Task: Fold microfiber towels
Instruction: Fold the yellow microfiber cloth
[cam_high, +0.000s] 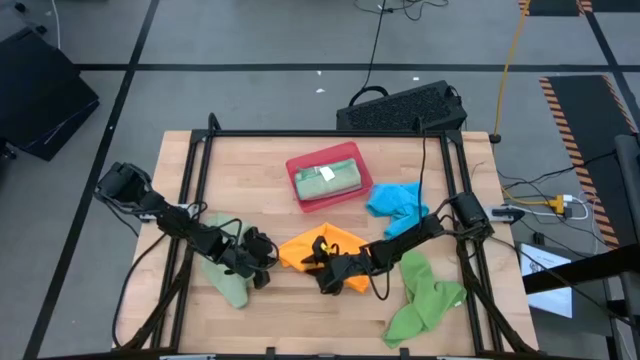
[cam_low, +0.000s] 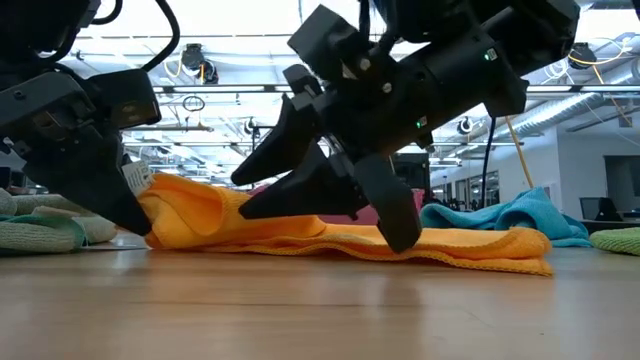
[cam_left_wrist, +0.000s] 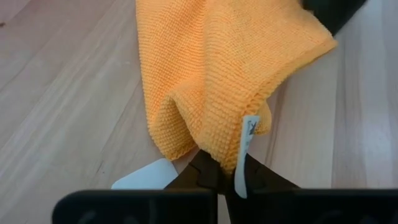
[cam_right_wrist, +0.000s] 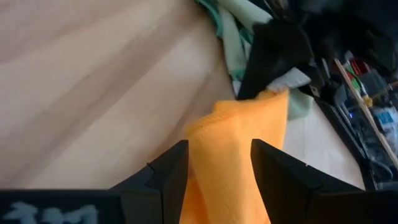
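1. Your left gripper (cam_left_wrist: 225, 177) sits low at the near middle of the table; its fingers are pressed together on a corner of the orange towel (cam_high: 322, 248), right at the hem where the white care label (cam_left_wrist: 246, 142) hangs.
2. Your right gripper (cam_right_wrist: 219, 163) faces it from the other side. Its fingers stand apart with a fold of the orange towel (cam_right_wrist: 239, 149) running between them; you cannot tell whether they press the cloth.
3. In the low view, the right gripper (cam_low: 340, 195) comes down onto the middle of the orange towel (cam_low: 450, 245), which lies mostly flat on the wood and rises in a hump at the end pinched by the left gripper (cam_low: 125, 205).
4. Under and just beside your left arm lies a sage green towel (cam_high: 228, 280), bunched.
5. By your right arm, near the table's near right corner, lies the bright green towel (cam_high: 425, 298), crumpled.
6. Farther back on the right lies the bright blue towel (cam_high: 393, 201), also crumpled.
7. At the middle back stands the red tray (cam_high: 296, 172), holding a folded sage green cloth (cam_high: 330, 178).
8. All of this rests on the wooden table (cam_high: 250, 170).
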